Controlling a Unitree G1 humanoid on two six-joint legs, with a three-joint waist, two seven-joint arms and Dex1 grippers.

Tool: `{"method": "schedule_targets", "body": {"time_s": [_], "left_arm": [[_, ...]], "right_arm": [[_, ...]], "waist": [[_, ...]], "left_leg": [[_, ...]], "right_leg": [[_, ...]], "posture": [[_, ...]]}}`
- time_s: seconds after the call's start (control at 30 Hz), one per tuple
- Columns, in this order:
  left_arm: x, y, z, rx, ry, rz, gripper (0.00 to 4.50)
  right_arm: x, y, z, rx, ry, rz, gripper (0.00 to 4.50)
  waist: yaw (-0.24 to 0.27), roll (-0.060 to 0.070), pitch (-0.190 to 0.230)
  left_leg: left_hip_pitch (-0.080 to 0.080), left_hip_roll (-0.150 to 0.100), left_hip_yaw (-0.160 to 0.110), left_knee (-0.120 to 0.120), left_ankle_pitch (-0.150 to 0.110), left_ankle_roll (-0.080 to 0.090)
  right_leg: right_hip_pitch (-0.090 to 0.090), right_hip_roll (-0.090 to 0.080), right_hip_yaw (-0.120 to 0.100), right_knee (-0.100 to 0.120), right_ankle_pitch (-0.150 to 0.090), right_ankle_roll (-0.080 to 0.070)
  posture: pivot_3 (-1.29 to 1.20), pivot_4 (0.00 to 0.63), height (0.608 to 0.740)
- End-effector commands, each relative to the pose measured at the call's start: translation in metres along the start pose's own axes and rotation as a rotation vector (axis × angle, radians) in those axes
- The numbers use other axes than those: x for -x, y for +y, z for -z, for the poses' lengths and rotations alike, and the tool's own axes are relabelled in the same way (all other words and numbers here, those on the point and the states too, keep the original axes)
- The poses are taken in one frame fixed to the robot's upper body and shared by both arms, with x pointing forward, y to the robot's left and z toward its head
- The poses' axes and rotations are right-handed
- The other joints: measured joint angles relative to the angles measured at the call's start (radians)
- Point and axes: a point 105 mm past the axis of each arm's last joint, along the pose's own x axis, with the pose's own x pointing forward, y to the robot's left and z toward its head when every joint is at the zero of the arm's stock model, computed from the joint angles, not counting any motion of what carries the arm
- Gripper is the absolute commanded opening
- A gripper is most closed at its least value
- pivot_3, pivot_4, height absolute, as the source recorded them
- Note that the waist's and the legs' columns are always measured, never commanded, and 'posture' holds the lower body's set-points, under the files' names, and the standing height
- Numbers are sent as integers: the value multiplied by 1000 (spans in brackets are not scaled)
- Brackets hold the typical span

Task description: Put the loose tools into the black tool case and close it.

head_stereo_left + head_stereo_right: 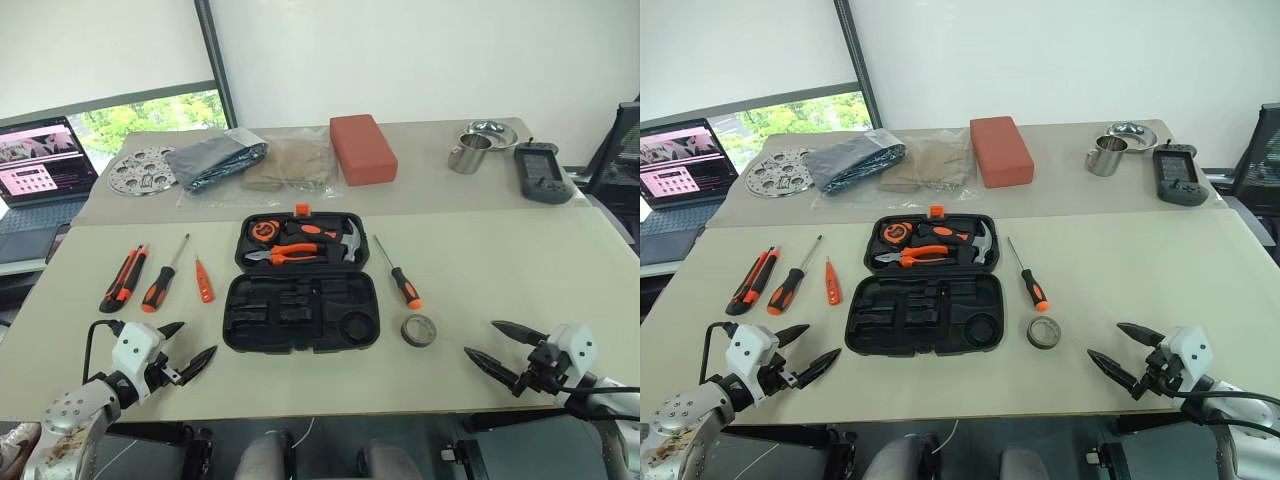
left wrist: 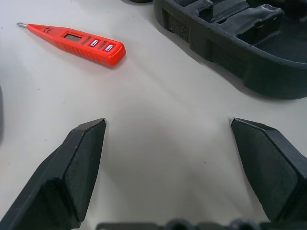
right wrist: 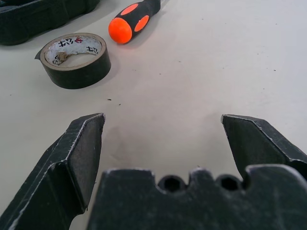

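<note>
The black tool case (image 1: 300, 285) lies open in the middle of the table (image 1: 500, 260), its far half holding a hammer (image 1: 335, 238), orange-handled pliers (image 1: 290, 255) and a tape measure (image 1: 264, 231), its near half with bare moulded slots. In the head view, the utility knife (image 1: 124, 277), a long screwdriver (image 1: 163, 277) and the small slim orange voltage tester (image 1: 203, 281) lie side by side left of the case; the second long screwdriver (image 1: 399, 274) and the grey tape roll (image 1: 419, 329) lie to its right. The left pincer (image 1: 186, 345) hovers near the table's front edge with fingers apart, holding nothing; the right pincer (image 1: 505, 343) does the same on the other side. Behind, a brick-red block (image 1: 362, 148), a metal cup (image 1: 468, 153) and a laptop (image 1: 42, 158) sit well apart from the tools. In the left wrist view, the spread fingers (image 2: 79, 167) frame bare table, with the slim orange voltage tester (image 2: 76, 42) and the case's edge (image 2: 230, 43) beyond. In the right wrist view, the parted fingers (image 3: 79, 158) point toward the tape roll (image 3: 74, 57) and the screwdriver's handle end (image 3: 132, 20) just past it.
</note>
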Motion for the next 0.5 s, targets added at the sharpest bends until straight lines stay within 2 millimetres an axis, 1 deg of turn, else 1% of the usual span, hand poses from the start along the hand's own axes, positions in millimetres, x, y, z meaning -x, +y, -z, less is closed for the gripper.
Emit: {"method": "schedule_targets", "body": {"time_s": [0.03,0.13,0.4,0.47,0.5], "left_arm": [[4,-5,11,27,34,7,4443],[5,-4,7,45,-13,-18,4443],[6,-3,4,48,-37,-27,4443],[7,0,-2,60,-69,-45,4443],[8,3,-10,69,-108,-61,4443]], "right_arm": [[0,-5,-14,43,-37,1,4500],[-4,-4,-19,42,-50,-24,4500],[-5,-5,-19,44,-54,-32,4500],[-6,-6,-20,46,-60,-34,4500],[-7,-6,-25,42,-83,-36,4500]], "waist": [[0,0,0],[-2,0,0],[1,-2,-1],[1,-2,-1],[0,-2,-1]], "left_leg": [[0,0,0,0,0,0],[2,0,4,0,-1,1],[2,0,5,1,-2,2],[2,0,5,1,-2,2],[2,0,5,1,-2,2]], "right_leg": [[0,0,0,0,0,0],[0,0,1,0,0,1],[0,0,2,0,1,1],[0,0,2,0,1,1],[0,0,2,0,1,1]], "posture": [[0,150,740],[0,150,740],[0,150,740],[0,150,740],[0,150,740]]}}
